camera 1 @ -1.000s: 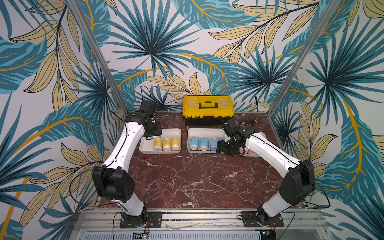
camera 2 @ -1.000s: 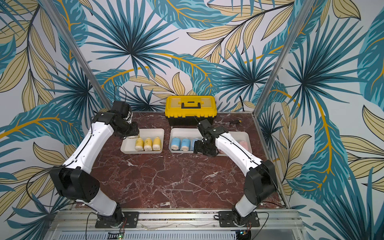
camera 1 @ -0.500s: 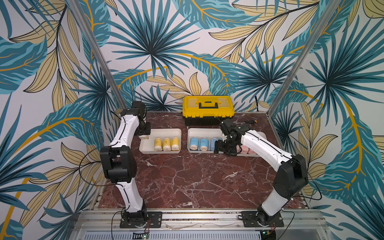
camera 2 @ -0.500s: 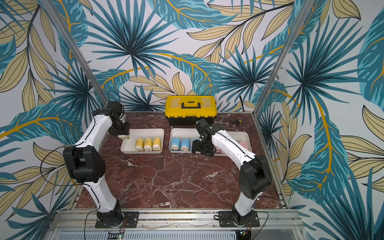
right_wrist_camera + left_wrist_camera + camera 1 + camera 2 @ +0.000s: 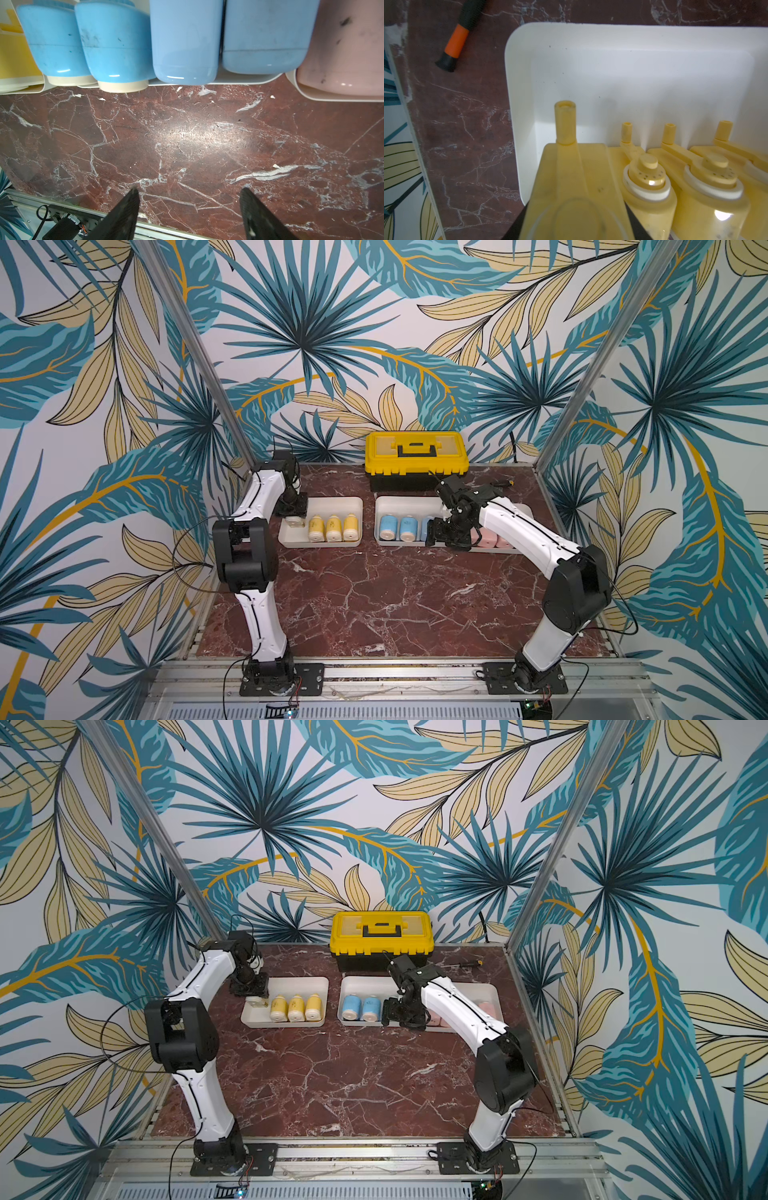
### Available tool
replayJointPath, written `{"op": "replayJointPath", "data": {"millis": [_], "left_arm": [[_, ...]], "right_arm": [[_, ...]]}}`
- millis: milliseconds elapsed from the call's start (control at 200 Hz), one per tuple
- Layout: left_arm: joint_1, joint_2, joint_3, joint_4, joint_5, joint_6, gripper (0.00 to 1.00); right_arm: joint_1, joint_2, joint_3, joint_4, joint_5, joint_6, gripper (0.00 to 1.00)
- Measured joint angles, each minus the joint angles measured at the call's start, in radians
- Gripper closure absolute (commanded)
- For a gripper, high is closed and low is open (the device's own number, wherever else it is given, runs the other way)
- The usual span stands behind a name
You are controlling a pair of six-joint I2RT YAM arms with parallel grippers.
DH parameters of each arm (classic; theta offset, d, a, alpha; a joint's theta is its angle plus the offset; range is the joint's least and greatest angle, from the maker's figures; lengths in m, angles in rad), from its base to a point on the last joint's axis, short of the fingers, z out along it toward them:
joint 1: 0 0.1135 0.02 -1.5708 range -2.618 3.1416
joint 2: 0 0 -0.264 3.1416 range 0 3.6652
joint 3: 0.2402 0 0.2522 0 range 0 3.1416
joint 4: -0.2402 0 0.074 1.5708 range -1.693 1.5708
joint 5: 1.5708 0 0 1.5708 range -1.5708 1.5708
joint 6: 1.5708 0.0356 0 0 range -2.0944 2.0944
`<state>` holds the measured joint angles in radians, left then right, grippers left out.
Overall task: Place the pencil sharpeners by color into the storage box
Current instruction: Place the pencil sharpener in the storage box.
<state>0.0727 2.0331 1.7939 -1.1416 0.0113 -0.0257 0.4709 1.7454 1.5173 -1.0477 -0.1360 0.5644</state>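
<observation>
Left hand [image 5: 293, 512] is clamped on a yellow sharpener [image 5: 571, 187] at the 9 o'clock end of the yellow tray [image 5: 322, 502]. Its long axis runs 12-to-6 like its three neighbours [image 5: 333, 528], cranks toward 12. Right hand [image 5: 189, 199] hangs wide open over the bench [image 5: 374, 593], just off the blue tray's [image 5: 399, 502] 6 o'clock edge.

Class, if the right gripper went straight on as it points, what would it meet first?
Probably the red-brown marble tabletop, just short of the shallow white plastic tray; depth is unclear.
</observation>
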Motion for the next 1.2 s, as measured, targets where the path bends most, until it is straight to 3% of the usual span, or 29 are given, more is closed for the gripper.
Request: {"op": "replayJointPath", "data": {"millis": [771,1201], "left_arm": [[0.000,0.046,-0.095,0.000,0.038,-0.016,0.71],[0.000,0.086,-0.091,-0.002,0.036,-0.034,0.60]], "right_arm": [[0.001,0.009,0.002,0.000,-0.008,0.000,0.22],[0.001,0.009,0.001,0.000,-0.011,0.000,0.22]]}}
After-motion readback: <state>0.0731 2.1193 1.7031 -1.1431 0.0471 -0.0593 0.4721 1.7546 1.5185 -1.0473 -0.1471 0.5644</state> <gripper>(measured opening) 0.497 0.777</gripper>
